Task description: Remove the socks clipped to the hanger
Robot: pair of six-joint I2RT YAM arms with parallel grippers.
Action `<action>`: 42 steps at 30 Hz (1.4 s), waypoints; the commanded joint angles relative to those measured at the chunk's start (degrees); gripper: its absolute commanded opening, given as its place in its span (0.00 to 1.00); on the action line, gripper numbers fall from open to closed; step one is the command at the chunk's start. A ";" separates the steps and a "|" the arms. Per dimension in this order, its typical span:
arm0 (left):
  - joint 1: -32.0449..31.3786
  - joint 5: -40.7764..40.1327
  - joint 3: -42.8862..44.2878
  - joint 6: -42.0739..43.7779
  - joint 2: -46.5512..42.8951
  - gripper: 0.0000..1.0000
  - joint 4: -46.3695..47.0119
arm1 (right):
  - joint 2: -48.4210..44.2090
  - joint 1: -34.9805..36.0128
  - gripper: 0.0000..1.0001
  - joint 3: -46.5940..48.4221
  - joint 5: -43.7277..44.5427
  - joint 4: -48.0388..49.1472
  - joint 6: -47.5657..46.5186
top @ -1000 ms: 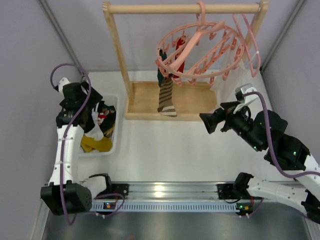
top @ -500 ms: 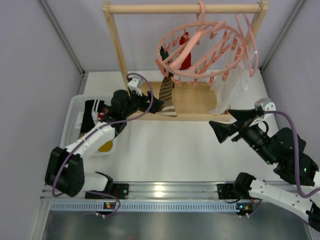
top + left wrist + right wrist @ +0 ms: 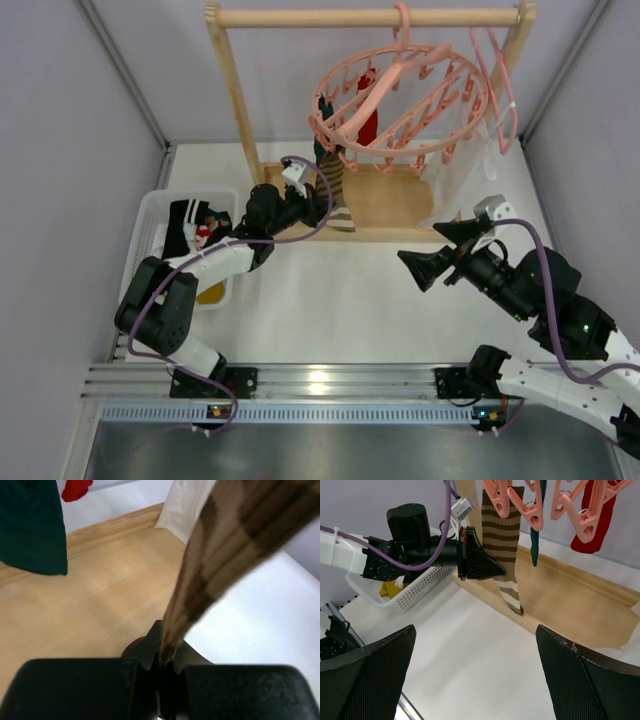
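Note:
The round pink hanger (image 3: 420, 47) hangs from the wooden rack by its hook. Three socks are clipped to it: a brown-and-cream striped one (image 3: 335, 188) (image 3: 502, 535), a dark teal one (image 3: 320, 150) (image 3: 30, 525) and a red one (image 3: 370, 120) (image 3: 592, 525). My left gripper (image 3: 322, 205) (image 3: 167, 652) is shut on the lower part of the striped sock (image 3: 225, 545), which stays clipped at its top. My right gripper (image 3: 420, 255) (image 3: 475, 628) stands open over the white table, right of the striped sock and apart from it, holding nothing.
A white perforated basket (image 3: 150, 225) at the left holds loose socks. The wooden rack (image 3: 235, 90) has a flat base board (image 3: 390, 205) under the hanger. A white translucent garment (image 3: 460, 175) and a plain pink hanger (image 3: 505, 90) hang at the rack's right end.
My left arm swung from the basket over to the striped sock, and its jaws went from open to shut on it. The right gripper shifted slightly and stayed open.

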 commanded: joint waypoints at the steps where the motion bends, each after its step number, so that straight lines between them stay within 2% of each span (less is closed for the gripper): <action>1: -1.79 -5.34 0.58 2.30 -2.47 0.00 6.45 | 1.67 -0.45 1.00 0.60 -0.28 5.08 -0.30; 4: -3.90 -19.38 -1.00 2.47 -5.63 0.00 6.36 | 2.90 -0.45 0.99 1.65 3.06 6.40 0.84; 5: -4.17 -27.78 -1.53 2.13 -6.60 0.00 6.28 | 3.34 -0.53 0.99 2.35 4.64 6.32 1.11; 8: -4.79 -38.64 -3.64 0.80 -11.70 0.00 3.57 | 6.24 -0.53 0.99 6.04 7.54 4.13 1.90; 9: -4.96 -46.24 -4.08 1.59 -13.19 0.00 2.85 | 7.46 -0.53 0.99 7.87 8.07 3.42 1.90; 11: -6.98 -52.87 -5.83 3.25 -17.50 0.00 1.71 | 8.17 -0.53 0.99 8.94 9.91 2.63 1.90; 12: -8.03 -59.00 -6.97 5.00 -18.90 0.00 0.83 | 8.00 -0.53 0.99 9.29 10.62 2.54 2.16; 14: -11.72 -64.92 -8.38 7.12 -22.42 0.00 0.65 | 7.48 -0.53 0.99 9.47 12.37 2.80 2.25; 15: -13.39 -70.35 -9.69 9.13 -23.39 0.00 0.65 | 7.47 -0.53 1.00 9.82 13.26 2.37 2.25; 19: -22.08 -80.92 -12.60 12.23 -28.48 0.00 0.65 | 7.74 -0.53 0.99 11.84 17.56 -0.53 1.99; 23: -28.68 -83.49 -14.80 13.37 -31.66 0.00 0.74 | 9.49 -0.71 0.99 15.61 21.70 -4.92 1.64; 27: -34.66 -82.01 -14.72 11.89 -30.18 0.00 1.00 | 10.81 -0.80 0.99 18.52 23.02 -7.56 2.16; 34: -43.71 -80.86 -5.94 13.28 -18.25 0.00 1.26 | 15.29 -0.80 0.99 25.55 21.97 -13.10 2.96; 42: -46.27 -78.58 7.06 14.34 -3.21 0.00 1.18 | 21.44 -0.97 0.95 35.66 20.03 -20.04 1.82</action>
